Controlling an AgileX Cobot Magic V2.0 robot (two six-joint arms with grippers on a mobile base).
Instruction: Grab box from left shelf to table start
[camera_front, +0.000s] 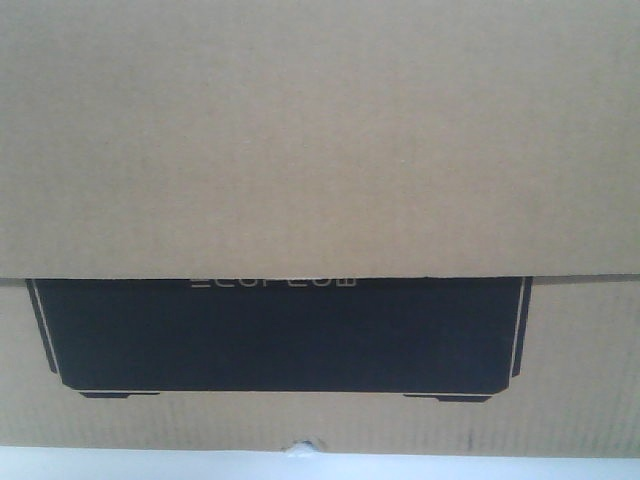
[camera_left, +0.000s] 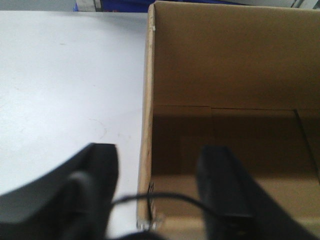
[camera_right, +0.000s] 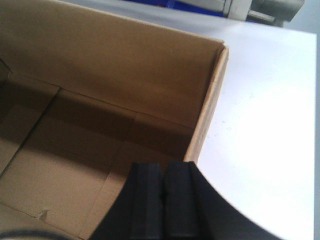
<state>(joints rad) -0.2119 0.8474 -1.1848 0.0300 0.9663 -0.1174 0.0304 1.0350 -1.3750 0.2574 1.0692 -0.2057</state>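
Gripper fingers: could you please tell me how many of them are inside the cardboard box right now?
1. The left gripper straddles the box wall, one finger inside, one outside. The right gripper looks shut over the rim.

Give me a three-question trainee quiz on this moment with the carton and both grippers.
1. True or false: the box sits on the white table.
2. How do the left gripper's fingers stand at the box's side wall? A) both outside B) one on each side C) both inside
3. What shows inside the box in the right wrist view, by the right gripper?

Key: 1 true. 2 B. 3 only bare cardboard floor flaps; no contents visible.
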